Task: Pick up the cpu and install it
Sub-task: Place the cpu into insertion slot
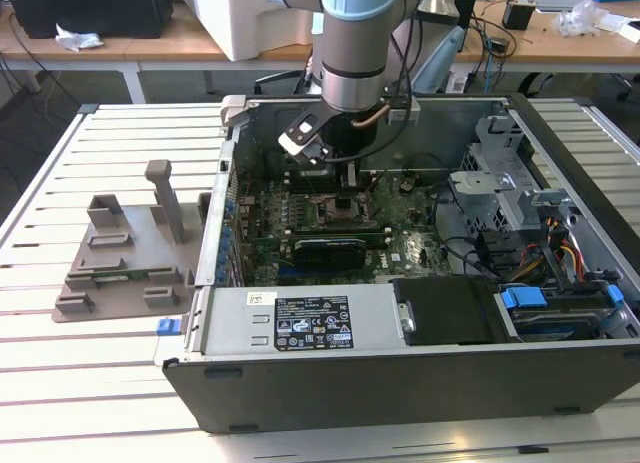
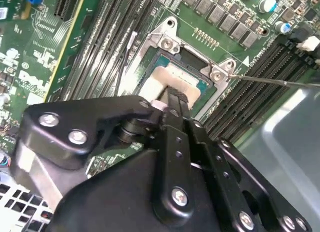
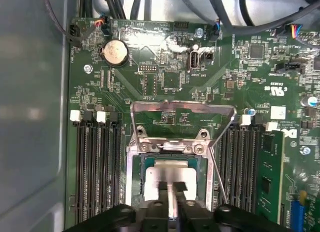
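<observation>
The cpu (image 3: 170, 173), a pale silvery square, lies flat inside the dark metal-framed socket (image 3: 134, 177) on the green motherboard. It also appears in the second wrist view as cpu (image 2: 175, 75). My gripper (image 3: 172, 193) hangs straight above its middle, the black fingers drawn together with only a thin slit between them and nothing held. In the exterior view the gripper (image 1: 345, 198) reaches down into the open computer case over the socket (image 1: 322, 211). The socket's metal load plate (image 3: 182, 111) stands tipped up behind the cpu.
A thin socket lever rod (image 2: 275, 80) sticks out beside the socket. Memory slots (image 3: 97, 167) flank it on both sides. The grey plastic fixture (image 1: 125, 253) sits on the slatted table at the exterior view's left. Case walls, drive cages and cables (image 1: 560, 248) crowd the exterior view's right.
</observation>
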You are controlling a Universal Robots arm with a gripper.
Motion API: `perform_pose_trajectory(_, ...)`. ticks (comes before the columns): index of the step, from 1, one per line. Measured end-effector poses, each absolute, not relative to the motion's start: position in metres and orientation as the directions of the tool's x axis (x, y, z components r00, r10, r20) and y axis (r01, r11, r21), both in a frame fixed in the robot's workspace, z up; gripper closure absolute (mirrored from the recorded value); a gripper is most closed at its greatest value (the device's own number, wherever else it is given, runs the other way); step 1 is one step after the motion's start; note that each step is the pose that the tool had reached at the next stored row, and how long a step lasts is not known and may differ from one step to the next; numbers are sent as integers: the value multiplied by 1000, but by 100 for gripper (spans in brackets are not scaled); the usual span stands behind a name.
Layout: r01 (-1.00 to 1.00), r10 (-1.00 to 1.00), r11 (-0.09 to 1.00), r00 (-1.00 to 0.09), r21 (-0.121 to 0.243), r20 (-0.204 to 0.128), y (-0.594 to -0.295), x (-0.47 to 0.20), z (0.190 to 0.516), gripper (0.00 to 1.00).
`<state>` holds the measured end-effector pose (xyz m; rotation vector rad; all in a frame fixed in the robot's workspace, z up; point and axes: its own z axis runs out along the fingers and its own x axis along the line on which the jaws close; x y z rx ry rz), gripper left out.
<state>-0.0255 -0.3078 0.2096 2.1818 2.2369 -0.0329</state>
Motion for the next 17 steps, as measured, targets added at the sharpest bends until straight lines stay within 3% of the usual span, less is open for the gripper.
perform_pose_trajectory(2, 1000, 999, 26, -27, -4, -27, -308, -26, 208, 89)
perform_pose_trajectory(10, 1000, 999, 27, -27, -12, -26, -308, -17, 205, 89)
perform_pose_trajectory(17, 1000, 999, 27, -27, -13, -28, -308, -17, 254, 89)
